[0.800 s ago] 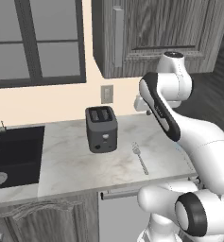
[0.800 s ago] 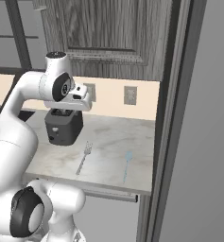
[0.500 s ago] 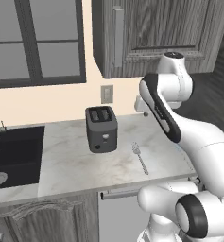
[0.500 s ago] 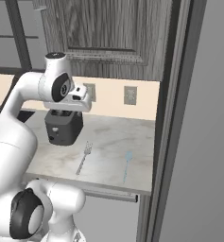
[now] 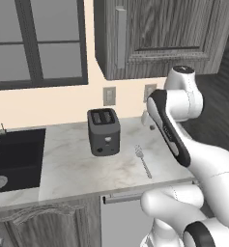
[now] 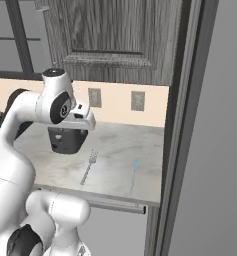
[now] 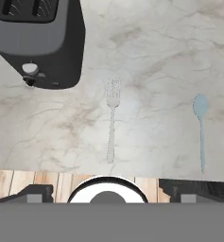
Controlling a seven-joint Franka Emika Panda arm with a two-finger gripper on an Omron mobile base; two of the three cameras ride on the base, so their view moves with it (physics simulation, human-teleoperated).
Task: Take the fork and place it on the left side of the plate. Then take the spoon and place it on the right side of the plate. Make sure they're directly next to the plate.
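Observation:
The fork (image 7: 111,120) lies flat on the marble counter (image 7: 156,56), tines pointing away from the front edge; it is also seen at the fork (image 5: 143,161) (image 6: 88,167). To its right, parallel to it, lies a pale blue spoon (image 7: 201,128) (image 6: 134,173). My gripper (image 7: 113,193) hangs high above the counter's front edge, looking down on both, open with its fingertips (image 7: 36,193) wide apart and nothing between them. The white hand (image 6: 81,117) sits above the fork, in front of the toaster. The plate is out of view.
A black toaster (image 5: 104,131) (image 7: 40,42) stands left of the fork. A dark sink (image 5: 12,154) is set into the counter further left. Wall cabinets (image 5: 154,34) hang overhead. A tall dark panel (image 6: 177,130) bounds the counter on the right.

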